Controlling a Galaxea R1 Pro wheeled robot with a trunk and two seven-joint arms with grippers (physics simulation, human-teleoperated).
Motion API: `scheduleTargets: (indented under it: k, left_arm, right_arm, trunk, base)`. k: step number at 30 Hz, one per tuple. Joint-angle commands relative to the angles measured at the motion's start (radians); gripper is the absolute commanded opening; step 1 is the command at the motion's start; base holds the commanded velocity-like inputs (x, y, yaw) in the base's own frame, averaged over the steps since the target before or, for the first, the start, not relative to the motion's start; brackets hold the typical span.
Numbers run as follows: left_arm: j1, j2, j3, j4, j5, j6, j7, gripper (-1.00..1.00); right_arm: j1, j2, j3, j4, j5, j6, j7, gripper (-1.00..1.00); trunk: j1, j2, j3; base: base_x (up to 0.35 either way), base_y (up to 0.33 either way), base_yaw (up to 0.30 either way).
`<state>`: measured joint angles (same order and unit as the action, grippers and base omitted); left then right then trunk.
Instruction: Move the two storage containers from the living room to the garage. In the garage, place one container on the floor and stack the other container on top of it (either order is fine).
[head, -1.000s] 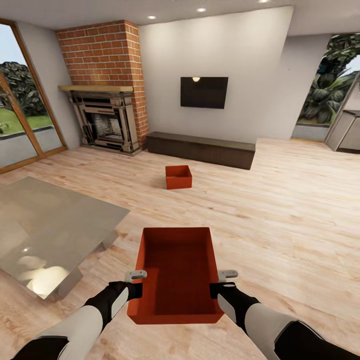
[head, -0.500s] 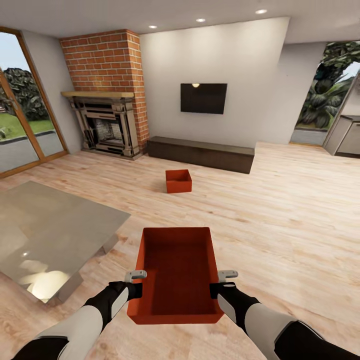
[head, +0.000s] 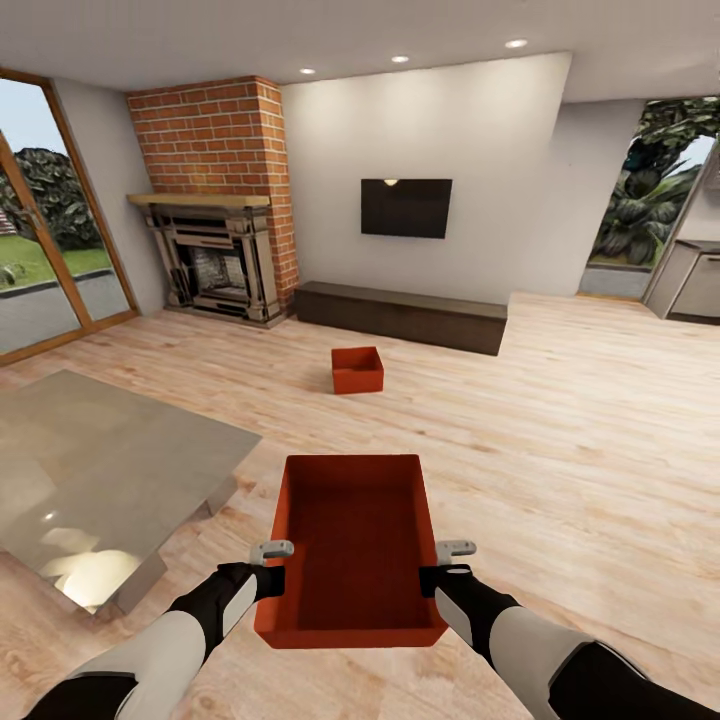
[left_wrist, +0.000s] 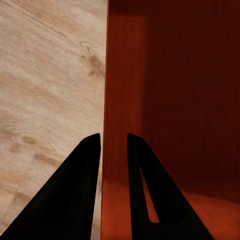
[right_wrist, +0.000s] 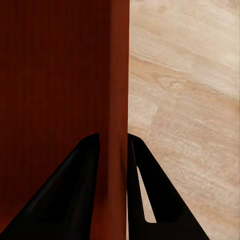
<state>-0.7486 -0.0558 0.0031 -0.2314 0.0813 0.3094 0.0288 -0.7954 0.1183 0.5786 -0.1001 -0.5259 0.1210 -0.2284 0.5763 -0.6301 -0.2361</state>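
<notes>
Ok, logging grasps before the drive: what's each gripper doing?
Left gripper: shut on the bin, left wall.
Right gripper: shut on the bin, right wall.

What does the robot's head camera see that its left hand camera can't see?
The head view takes in the room: a second red container sitting farther off on the wood floor, the brick fireplace, the wall TV, the glass table, and the right gripper on the near container's other side. The left wrist view gives a close look at the left gripper, one finger outside the wall and one inside. Both show the held container and wood floor.
</notes>
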Motion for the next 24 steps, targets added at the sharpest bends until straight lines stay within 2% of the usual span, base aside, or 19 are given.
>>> scheduleTargets:
  k: [1, 24]
  left_arm:
    - [0.000, -0.001, 0.003, 0.000, -0.009, 0.007, 0.008, -1.00]
    - [0.000, -0.001, 0.003, 0.000, -0.009, 0.007, 0.008, -1.00]
  right_arm:
    - [-0.001, 0.003, 0.021, -0.016, 0.006, 0.006, -0.006, -1.00]
    - [-0.001, 0.003, 0.021, -0.016, 0.006, 0.006, -0.006, -1.00]
  trunk:
    - [-0.004, 0.006, 0.003]
    - [-0.092, 0.167, 0.112]
  base:
    - [0.000, 0.000, 0.000]
    - [0.000, 0.000, 0.000]
